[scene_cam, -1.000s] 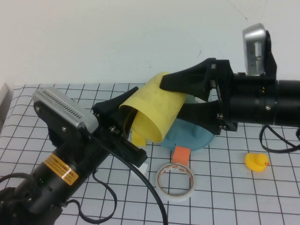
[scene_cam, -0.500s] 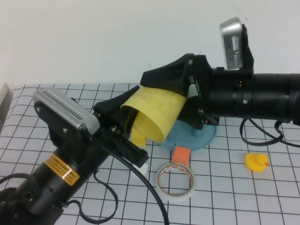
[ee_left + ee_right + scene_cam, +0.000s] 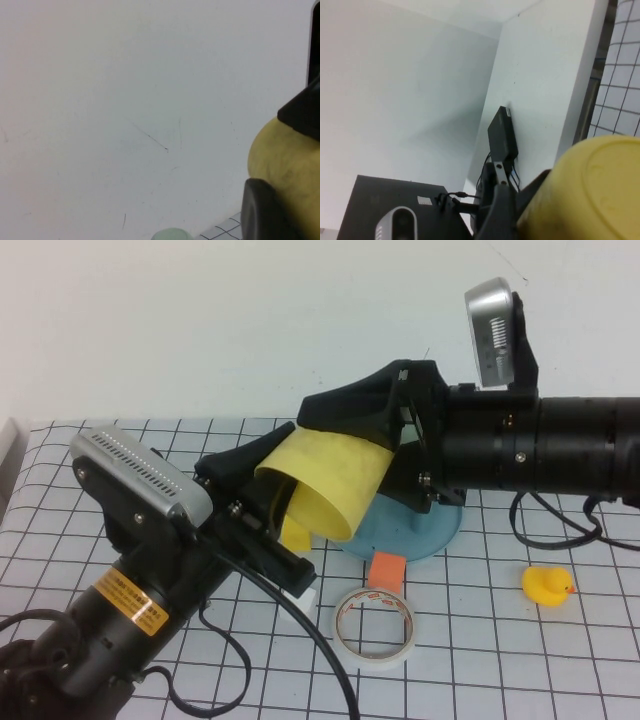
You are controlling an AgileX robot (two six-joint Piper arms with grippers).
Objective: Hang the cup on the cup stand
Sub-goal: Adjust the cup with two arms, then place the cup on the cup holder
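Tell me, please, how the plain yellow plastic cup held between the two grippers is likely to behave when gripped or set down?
The plain yellow plastic cup looks thin-walled, so probably light and slightly squeezable. It hangs tilted between the left gripper at its mouth and the right gripper around its base. Smooth and handleless, it may slip, and would likely roll if laid sideways.

Both arms are showing matte black bodies. The left arm [image 3: 120,620] is wearing a yellow-orange warning label with black print, and a silver ribbed camera housing [image 3: 140,475] is sitting on its wrist. Black cables are looping beside that label. The right arm [image 3: 560,455] is showing small silver screws on its round barrel, carrying a matching silver camera housing [image 3: 495,330], with a cable hanging beneath.
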